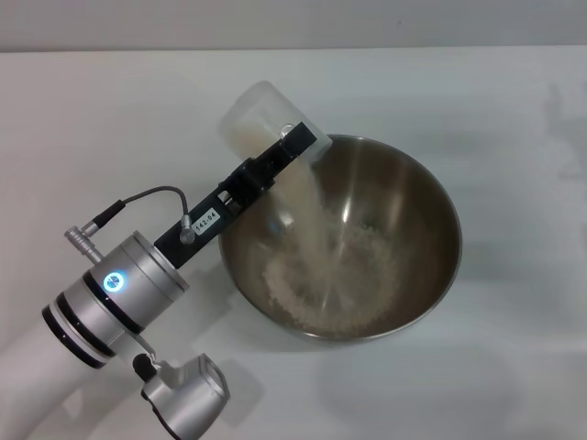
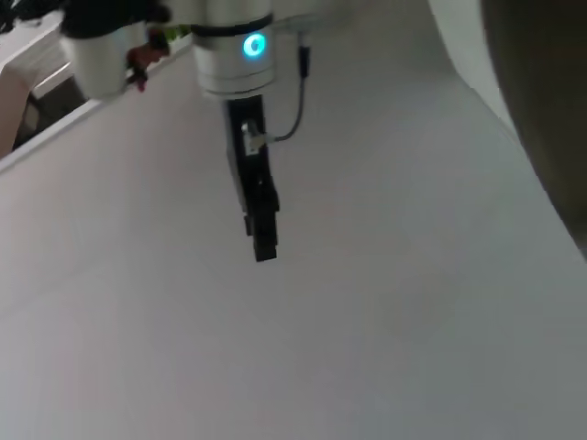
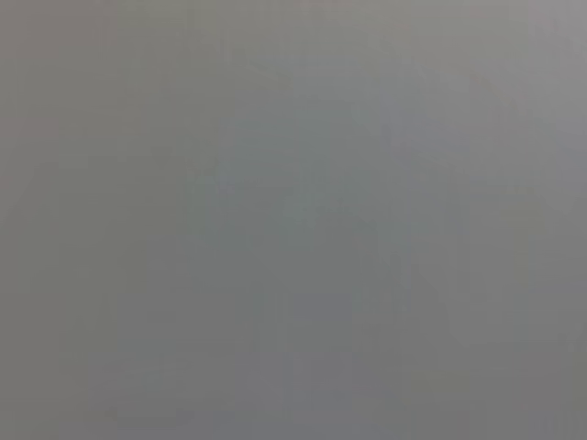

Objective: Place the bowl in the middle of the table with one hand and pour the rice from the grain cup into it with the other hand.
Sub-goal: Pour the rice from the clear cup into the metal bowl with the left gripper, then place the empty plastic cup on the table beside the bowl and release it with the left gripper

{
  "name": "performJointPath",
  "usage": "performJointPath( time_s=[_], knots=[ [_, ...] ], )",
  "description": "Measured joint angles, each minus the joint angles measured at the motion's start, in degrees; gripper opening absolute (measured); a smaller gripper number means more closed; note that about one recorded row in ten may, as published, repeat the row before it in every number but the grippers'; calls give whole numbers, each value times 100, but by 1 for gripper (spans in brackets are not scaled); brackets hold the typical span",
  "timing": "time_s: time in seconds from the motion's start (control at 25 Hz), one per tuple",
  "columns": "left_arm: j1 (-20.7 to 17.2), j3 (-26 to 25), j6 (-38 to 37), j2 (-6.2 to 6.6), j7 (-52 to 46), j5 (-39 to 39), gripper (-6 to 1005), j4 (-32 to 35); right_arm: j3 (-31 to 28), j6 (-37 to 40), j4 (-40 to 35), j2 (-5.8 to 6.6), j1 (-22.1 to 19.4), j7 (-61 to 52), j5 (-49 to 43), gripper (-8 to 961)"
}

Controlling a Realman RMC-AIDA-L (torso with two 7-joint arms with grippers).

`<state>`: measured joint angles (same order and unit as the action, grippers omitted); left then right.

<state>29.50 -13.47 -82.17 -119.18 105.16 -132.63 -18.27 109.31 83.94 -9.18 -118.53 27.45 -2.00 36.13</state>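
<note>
1. Head view: one bowl (image 1: 367, 183) at frame centre on the table (image 1: 92, 110) holds rice (image 1: 353, 275); the left gripper (image 1: 292, 151), fingers clamped on one tilted cup (image 1: 261, 119), streams grains in.
2. Left wrist view: bare table and one gripper, seen far off.
3. Right wrist view: featureless grey; right gripper unseen.

Looked like a robot test bench in a lab rather than anyone's kitchen: just a plain white table (image 1: 110, 110) with a blank pale wall running behind its far edge. The only kitchen stuff on it was a steel mixing bowl (image 1: 431, 197) with rice (image 1: 326, 284) in it, no counters or appliances anywhere. The left wrist view caught some furniture beyond the table edge, too blurry to name.
</note>
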Motion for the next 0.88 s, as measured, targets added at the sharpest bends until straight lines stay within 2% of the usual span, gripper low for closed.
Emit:
performJointPath(
  time_s=[0.2,0.6,0.8,0.84,0.88],
  knots=[
    [42,29,80,8,761,-18,30,90,-78,0,-15,0,31,63,0,448],
    [54,-50,215,20,776,-120,31,164,-86,-47,-32,-12,87,67,-1,448],
    [41,-350,355,6,321,-96,31,45,-86,-46,-32,-13,122,68,-1,448],
    [11,-503,340,7,34,-95,31,-28,-86,-48,-32,-12,138,68,-1,448],
    [-65,-787,294,10,-666,-95,31,-149,-86,-53,-31,-13,154,68,-2,448]
  ],
)
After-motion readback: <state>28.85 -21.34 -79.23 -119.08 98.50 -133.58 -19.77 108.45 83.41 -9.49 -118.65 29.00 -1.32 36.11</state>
